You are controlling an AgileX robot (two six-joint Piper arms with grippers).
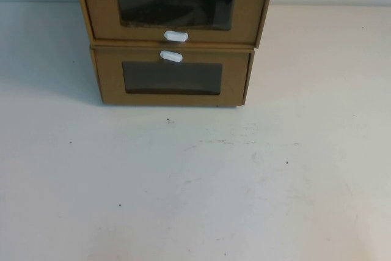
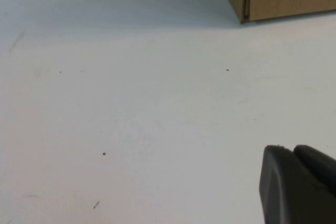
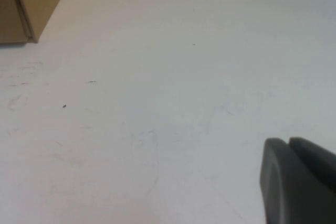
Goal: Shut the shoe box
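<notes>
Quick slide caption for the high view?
Two stacked brown boxes, upper shoe box flush with the lower one; left gripper and right gripper out of frame.

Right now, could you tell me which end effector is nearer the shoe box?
Cannot tell: left end effector sits back off the box on its left, right end effector on its right, both over table.

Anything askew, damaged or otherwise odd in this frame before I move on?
The upper shoe box sits flush with the lower box beneath it, so its drawer looks shut. No damage or spills on the table. The left gripper and right gripper sit low over bare table.
</notes>
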